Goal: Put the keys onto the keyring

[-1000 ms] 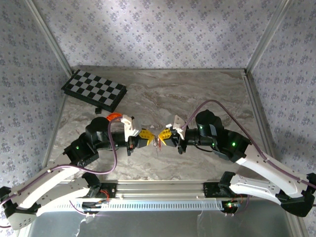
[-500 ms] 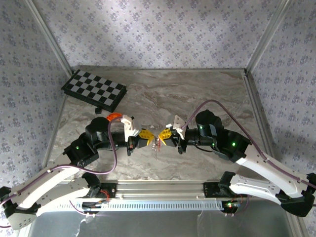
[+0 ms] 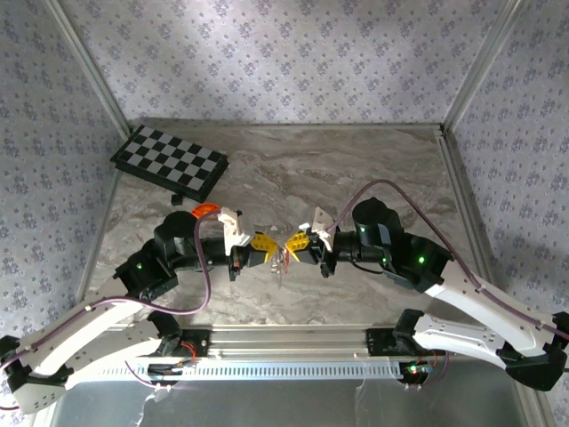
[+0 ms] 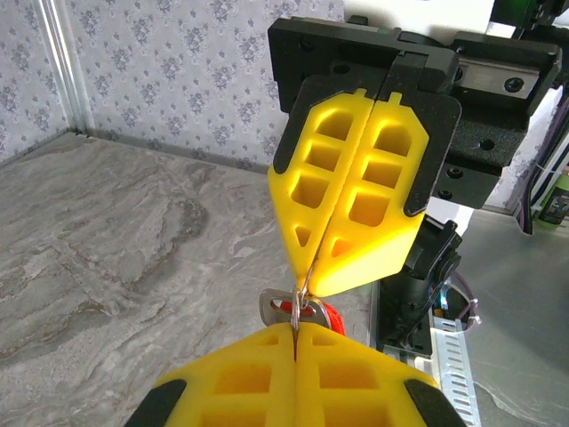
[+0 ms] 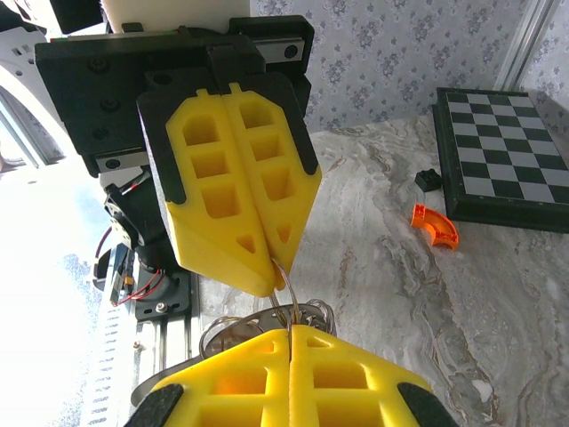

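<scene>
Marble-patterned worktop (image 3: 356,169), enclosed by floral-papered walls (image 3: 284,62). Left claw (image 3: 269,247) and right claw (image 3: 289,246), both fully closed, meet tip to tip, pinching the keyring (image 4: 277,309). Silver and red keys (image 4: 331,312) hang below its pinched wire.

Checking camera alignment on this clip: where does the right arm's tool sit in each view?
Top external: right tool, centre, pointing left.
Left wrist: upper yellow pair, tips down.
Right wrist: lower yellow pair at the bottom edge.
Shared landmark: the left tool, meeting it tip to tip, the keyring wire pinched between them.
</scene>
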Controlling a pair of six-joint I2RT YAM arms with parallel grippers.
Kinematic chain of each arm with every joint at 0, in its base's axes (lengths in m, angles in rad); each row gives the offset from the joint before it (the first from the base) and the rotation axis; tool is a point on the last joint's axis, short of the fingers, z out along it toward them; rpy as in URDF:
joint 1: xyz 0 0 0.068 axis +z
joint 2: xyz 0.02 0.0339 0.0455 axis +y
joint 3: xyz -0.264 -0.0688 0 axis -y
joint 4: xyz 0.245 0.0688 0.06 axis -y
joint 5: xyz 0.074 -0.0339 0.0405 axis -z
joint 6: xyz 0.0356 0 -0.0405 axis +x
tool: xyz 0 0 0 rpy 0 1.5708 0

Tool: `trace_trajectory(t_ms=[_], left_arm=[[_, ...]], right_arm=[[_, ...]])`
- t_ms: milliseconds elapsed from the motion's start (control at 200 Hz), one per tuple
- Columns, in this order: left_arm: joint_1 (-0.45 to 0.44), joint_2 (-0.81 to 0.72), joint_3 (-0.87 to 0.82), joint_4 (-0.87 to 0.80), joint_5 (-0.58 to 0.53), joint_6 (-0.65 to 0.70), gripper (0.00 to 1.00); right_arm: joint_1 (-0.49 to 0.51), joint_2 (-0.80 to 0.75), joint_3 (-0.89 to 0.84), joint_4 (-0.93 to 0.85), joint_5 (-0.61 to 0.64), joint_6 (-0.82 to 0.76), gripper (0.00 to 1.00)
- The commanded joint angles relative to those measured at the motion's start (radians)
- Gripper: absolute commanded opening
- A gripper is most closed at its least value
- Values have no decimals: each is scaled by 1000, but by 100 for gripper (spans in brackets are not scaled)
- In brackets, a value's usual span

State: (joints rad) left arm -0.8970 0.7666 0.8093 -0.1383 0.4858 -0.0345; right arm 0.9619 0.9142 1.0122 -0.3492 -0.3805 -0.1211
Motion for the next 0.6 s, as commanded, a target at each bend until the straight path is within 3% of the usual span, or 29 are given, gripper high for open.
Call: trace_trajectory(t_ms=[0,595], left_arm=[[-7,-22,47,17,16,17,0],[-8,-17,47,21,19,19,0]], right_arm=[[-5,-18,37,7,17,-2,0],[-7,-7,39,13,-3,0,0]])
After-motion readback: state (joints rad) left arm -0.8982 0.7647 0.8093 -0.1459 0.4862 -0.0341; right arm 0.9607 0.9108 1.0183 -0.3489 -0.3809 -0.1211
